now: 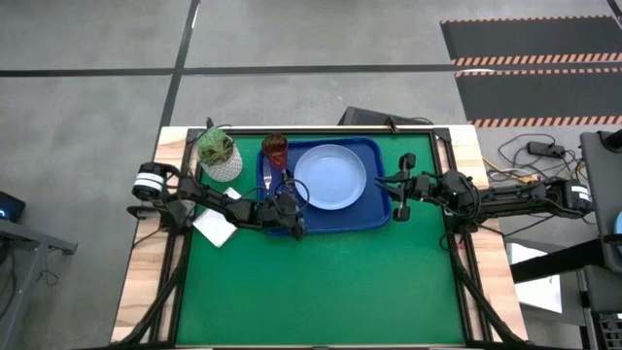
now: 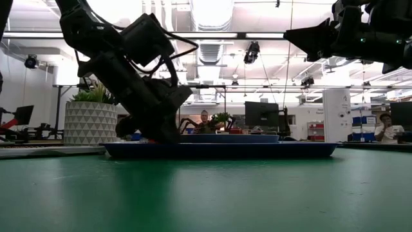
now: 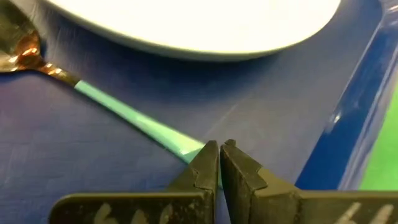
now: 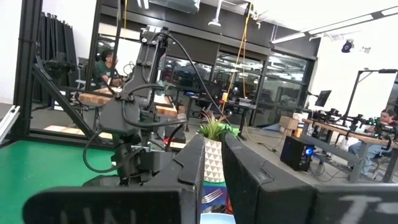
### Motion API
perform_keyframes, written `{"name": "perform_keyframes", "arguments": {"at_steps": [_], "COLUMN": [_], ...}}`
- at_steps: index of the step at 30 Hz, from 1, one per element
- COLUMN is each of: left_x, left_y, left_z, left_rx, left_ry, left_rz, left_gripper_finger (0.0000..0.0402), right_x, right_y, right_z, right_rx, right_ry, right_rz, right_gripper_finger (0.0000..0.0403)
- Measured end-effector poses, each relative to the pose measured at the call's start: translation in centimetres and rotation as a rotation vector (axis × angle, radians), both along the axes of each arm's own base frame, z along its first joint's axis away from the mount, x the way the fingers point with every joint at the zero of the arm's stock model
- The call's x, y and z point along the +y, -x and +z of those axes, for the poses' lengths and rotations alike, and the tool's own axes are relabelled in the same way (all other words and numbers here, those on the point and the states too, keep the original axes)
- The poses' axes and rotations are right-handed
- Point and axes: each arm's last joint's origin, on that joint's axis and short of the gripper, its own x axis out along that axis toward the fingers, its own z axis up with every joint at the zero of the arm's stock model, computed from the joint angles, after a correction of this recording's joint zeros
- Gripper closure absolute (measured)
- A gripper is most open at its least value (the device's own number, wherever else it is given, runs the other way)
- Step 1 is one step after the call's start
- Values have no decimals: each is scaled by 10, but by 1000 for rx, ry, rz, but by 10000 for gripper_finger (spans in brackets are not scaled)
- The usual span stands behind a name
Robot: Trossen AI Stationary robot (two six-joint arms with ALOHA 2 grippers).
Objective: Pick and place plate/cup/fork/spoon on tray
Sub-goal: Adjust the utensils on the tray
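The deep-blue tray (image 1: 381, 210) lies at the far middle of the green mat. On it rest the light-blue plate (image 1: 330, 177), the dark-red cup (image 1: 275, 148) in its far left corner, and the fork, whose tines (image 4: 213, 196) show in the right wrist view. The spoon (image 3: 124, 112), with a light-blue handle and a shiny bowl (image 3: 15, 50), lies on the tray floor (image 3: 93, 168) beside the plate (image 3: 199, 25). My left gripper (image 1: 290, 222) is low at the tray's near left corner, shut on the spoon. My right gripper (image 1: 398, 190) hangs raised beside the tray's right rim, narrowly open and holding nothing. My left gripper (image 3: 219, 152) pinches the free end of the spoon's handle (image 3: 186, 148) between its two fingertips. The fingers slant down from the table's left and run steeply across the handle. The bowl end lies on the tray floor, next to the plate's rim.
A white pot with a green plant (image 1: 219, 156) stands on the table just left of the tray. A white card (image 1: 216, 228) lies on the mat under the left arm. The near half of the green mat (image 1: 321, 292) is bare.
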Motion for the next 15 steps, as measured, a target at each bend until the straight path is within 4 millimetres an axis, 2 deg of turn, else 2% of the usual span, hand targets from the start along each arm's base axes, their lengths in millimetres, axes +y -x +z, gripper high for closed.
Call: {"name": "perform_keyframes", "arguments": {"at_steps": [15], "left_x": [0], "left_y": [7], "left_z": [-3], "left_rx": [44], "left_ry": [30], "left_rz": [34], "left_gripper_finger": [402], "right_x": [0], "right_y": [0], "right_z": [0], "right_rx": [1], "right_ry": [0], "right_rz": [0], "right_gripper_finger": [360]}}
